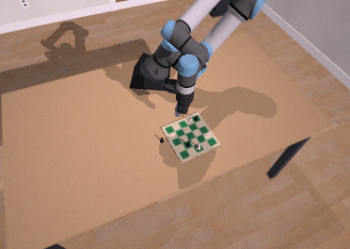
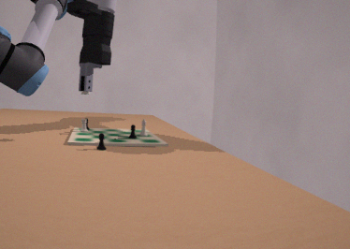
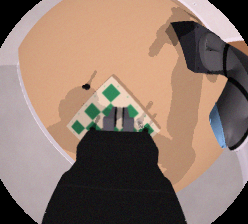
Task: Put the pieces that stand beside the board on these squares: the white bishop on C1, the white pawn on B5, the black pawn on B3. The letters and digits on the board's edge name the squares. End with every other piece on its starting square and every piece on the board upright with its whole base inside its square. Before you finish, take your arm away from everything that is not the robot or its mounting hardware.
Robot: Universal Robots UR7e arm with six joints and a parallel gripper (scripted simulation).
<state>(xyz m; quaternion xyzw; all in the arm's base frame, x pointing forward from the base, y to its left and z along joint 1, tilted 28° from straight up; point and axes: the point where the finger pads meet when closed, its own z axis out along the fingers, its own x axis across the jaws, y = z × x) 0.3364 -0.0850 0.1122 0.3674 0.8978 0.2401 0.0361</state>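
The board lies on the table. My gripper hangs well above its back left edge, shut. A small pale end shows on the gripper in the exterior view, which is just the fingertips; they hold nothing. A black pawn stands beside the board. On the board stand a tall white piece that looks like a bishop, and a black piece near it.
At the board's far corner stand another white piece and a black piece close together. The arm's base stands behind the board. The table's front edge runs beyond the board's front side.
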